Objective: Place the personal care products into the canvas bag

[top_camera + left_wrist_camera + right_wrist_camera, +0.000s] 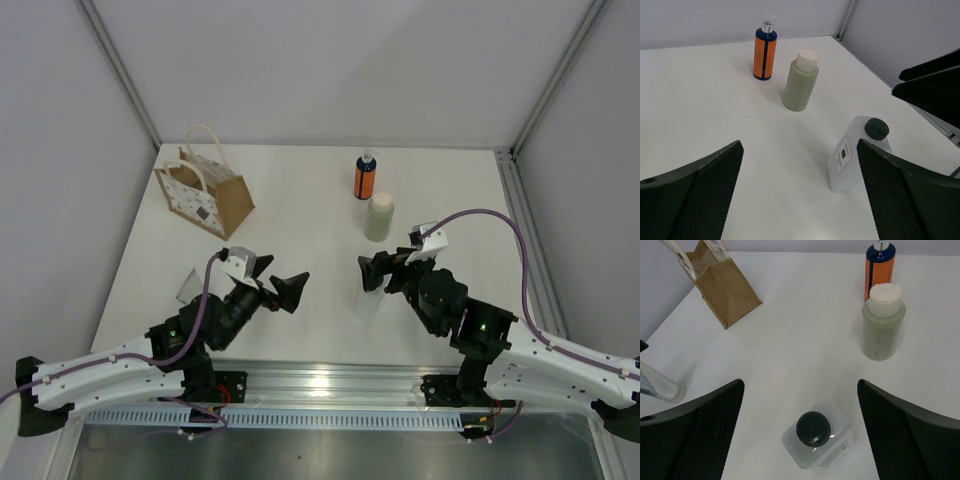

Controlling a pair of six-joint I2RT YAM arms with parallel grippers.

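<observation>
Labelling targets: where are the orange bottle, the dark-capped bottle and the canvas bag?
orange bottle (pixel 759 57), left wrist view, orange side.
dark-capped bottle (pixel 813 429), right wrist view, cap.
canvas bag (pixel 229 203), top external view, brown side.

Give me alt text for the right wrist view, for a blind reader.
The open right tool hovers over a clear bottle with a black cap on a white table. Beyond stand a pale cream-capped bottle, an orange bottle behind it, and a brown canvas bag at upper left.

Lab test cell: white table (pixel 300 225) boxed in by grey panel walls (pixel 330 70).
</observation>
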